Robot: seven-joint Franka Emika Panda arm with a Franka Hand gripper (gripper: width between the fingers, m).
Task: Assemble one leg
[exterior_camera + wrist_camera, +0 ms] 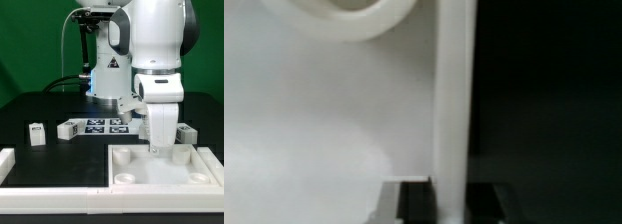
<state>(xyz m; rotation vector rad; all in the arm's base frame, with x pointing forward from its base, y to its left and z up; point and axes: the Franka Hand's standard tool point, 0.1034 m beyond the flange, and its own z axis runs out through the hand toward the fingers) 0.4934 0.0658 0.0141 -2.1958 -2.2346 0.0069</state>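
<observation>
A leg [37, 132], a small white block with a tag, stands on the black table at the exterior view's left. Another small tagged white block [186, 131] sits just right of the gripper. My gripper [158, 147] is lowered onto the far edge of the large white panel [165, 168]. In the wrist view the two dark fingers [415, 205] stand tight on either side of the panel's raised rim [452, 100], so the gripper [452, 206] is shut on the rim. A round socket [345, 14] shows on the panel.
The marker board [95, 127] lies between the left leg and the gripper. A white raised border [12, 160] runs along the exterior view's lower left. The robot's base [105, 75] stands behind.
</observation>
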